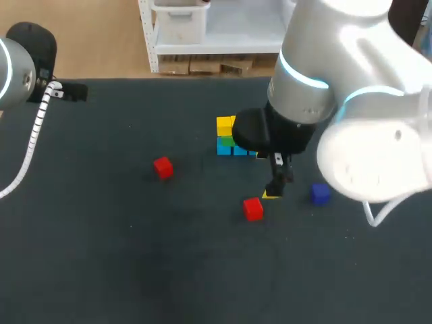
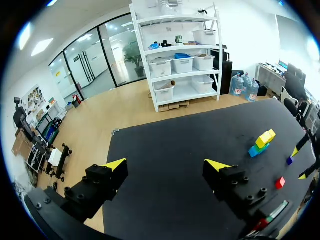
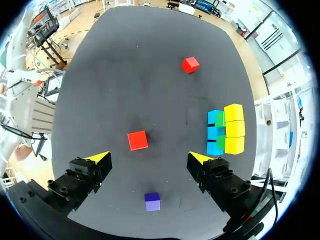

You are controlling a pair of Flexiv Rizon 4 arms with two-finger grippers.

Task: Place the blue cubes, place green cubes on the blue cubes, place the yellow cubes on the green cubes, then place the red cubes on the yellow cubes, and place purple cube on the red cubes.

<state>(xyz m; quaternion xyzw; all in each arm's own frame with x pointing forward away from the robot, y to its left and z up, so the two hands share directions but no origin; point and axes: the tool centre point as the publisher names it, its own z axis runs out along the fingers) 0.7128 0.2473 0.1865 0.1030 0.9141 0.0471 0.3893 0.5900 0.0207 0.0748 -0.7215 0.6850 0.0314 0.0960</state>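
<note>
**Near red cube** (image 1: 253,208): we list it first, lying alone on the dark table (image 1: 101,256), the cube nearest the front edge. In the right wrist view it sits just ahead of the right gripper (image 3: 149,161), in line with the gap between the fingers and touching neither.

**Right gripper:** pincer wide, holding nothing. In the head view we place it low over the table, between the near red cube and the purple cube (image 1: 320,194).

**Purple cube:** flat on the table, on its own, to the right of the right gripper. In the right wrist view it lies under the gripper, behind the fingertips.

**Far red cube** (image 1: 163,167): flat on the table toward the left, alone and well apart from the stack.

**Stack:** we record the blue cubes (image 3: 215,133) in a row on the table, with small gaps between them. The green cubes (image 3: 220,120) rest on them. The yellow cubes (image 3: 234,128) lie on top, three side by side. In the head view the right arm (image 1: 317,67) covers part of the row.

**Left gripper** (image 2: 166,167): pincer wide, nothing between the fingers, only bare table ahead. The stack and loose cubes lie well off to one side.

**Left arm** (image 1: 13,67): we note it at the table's far left corner.
</note>
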